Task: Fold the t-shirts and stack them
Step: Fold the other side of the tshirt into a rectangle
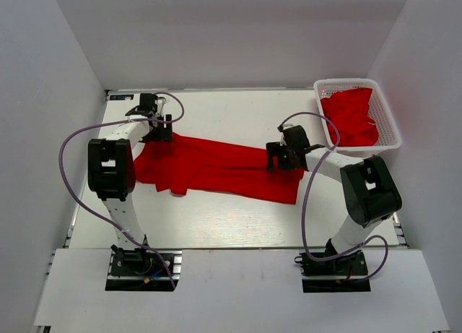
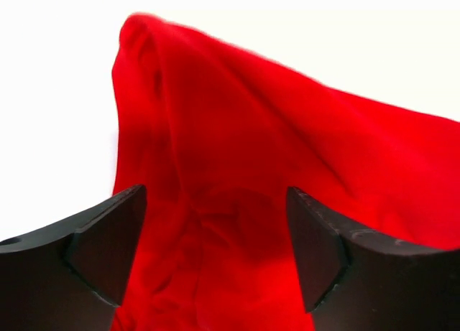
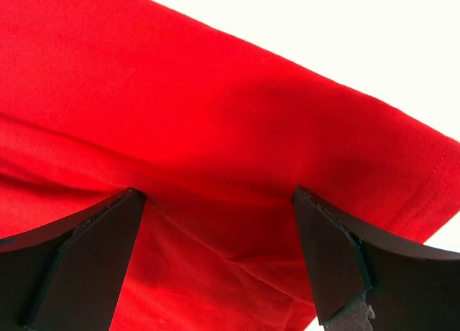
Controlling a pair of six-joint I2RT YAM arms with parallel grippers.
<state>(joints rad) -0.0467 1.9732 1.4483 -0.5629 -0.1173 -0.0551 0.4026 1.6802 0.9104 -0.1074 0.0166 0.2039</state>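
Top external: t-shirt [image 1: 216, 170] spread flat; left gripper [image 1: 162, 133] over its left end, right gripper [image 1: 274, 158] over its right half, both jaws wide apart.

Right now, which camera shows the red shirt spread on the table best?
Top external view: it alone shows the whole shirt, stretched across the table. The left wrist view shows only a bunched end at the open left claw; the right wrist view only a hemmed corner at the open right claw.
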